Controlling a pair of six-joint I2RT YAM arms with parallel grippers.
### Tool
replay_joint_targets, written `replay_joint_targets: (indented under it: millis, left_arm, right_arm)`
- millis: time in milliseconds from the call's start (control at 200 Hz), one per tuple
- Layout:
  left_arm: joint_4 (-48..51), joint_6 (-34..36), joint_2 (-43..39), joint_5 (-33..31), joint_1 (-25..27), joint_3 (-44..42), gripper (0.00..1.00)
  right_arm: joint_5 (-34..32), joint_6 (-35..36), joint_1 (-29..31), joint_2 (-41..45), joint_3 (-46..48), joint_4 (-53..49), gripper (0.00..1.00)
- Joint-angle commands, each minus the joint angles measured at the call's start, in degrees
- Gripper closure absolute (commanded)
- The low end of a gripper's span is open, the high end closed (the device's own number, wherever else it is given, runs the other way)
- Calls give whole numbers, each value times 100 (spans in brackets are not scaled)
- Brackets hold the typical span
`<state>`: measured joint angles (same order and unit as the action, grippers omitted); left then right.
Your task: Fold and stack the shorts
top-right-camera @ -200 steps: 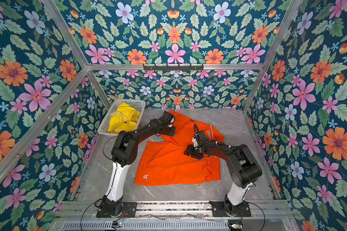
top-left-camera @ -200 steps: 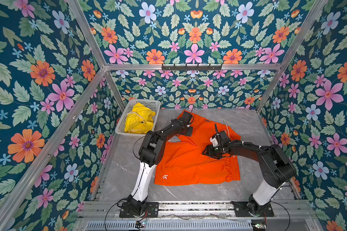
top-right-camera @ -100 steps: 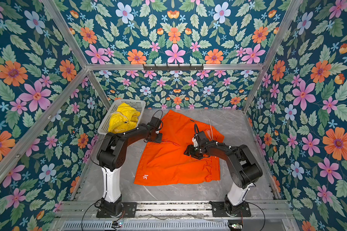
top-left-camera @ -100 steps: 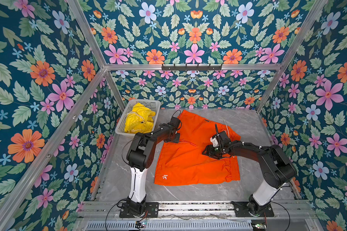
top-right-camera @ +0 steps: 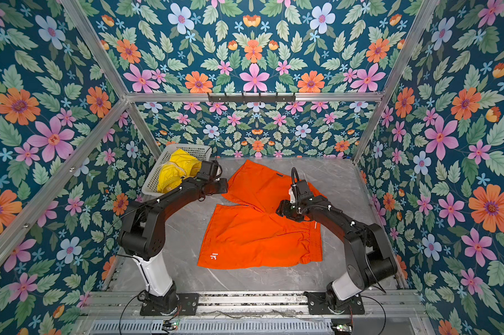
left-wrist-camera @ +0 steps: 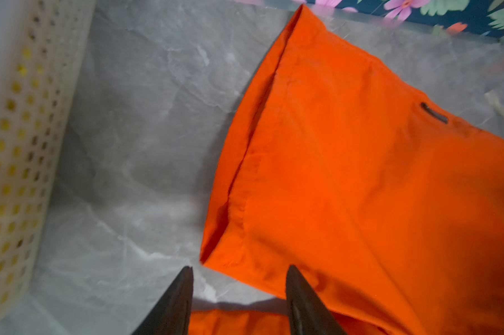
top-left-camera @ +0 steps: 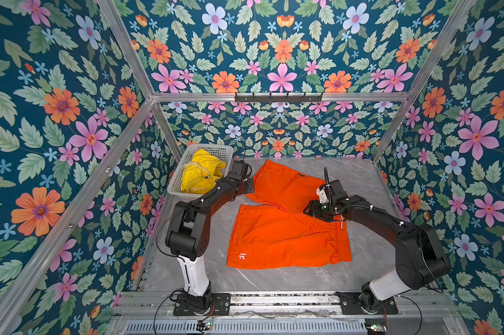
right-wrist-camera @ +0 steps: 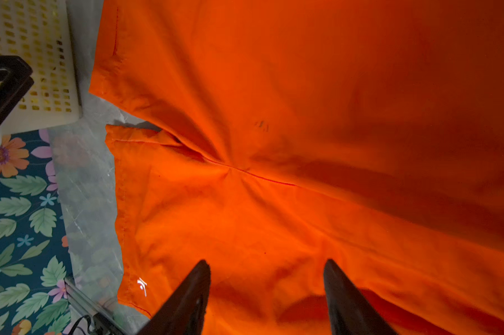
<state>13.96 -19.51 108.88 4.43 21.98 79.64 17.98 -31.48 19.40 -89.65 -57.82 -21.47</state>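
Yellow shorts [top-left-camera: 201, 174] half-hidden in basket [top-left-camera: 216, 150]

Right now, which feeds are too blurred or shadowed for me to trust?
Left wrist view: the basket is soft and out of focus, while the hem of the orange shorts reads fairly clearly. Right wrist view: much of the shorts lies in deep shadow, and the logo glares white. Both top views: sharp, evenly lit.

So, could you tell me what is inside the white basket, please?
The yellow shorts lie crumpled inside the basket. Whatever may lie beneath them is covered, and the left arm hides the basket's near corner.
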Motion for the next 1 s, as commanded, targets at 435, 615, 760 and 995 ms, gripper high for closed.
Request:
replay_joint_targets:
  millis: [435,615,760,995]
  left_arm:
    - [-70,3,758,230,-162,-226,50]
    - [-45,100,-24,321,-198,-479,49]
    - [46,-203,-997,623,-137,-833,49]
    - [119,-460,-2036,829,285,-1819,49]
  right_arm:
    - [835,-18,-1188,348,664,66,38]
    - [1173,-62,-2155,1472,1383,-548,38]
    - [769,-260,-2948,2385,1741,-1937,37]
    - [668,-1108,-3345,3760,2504,-2838,34]
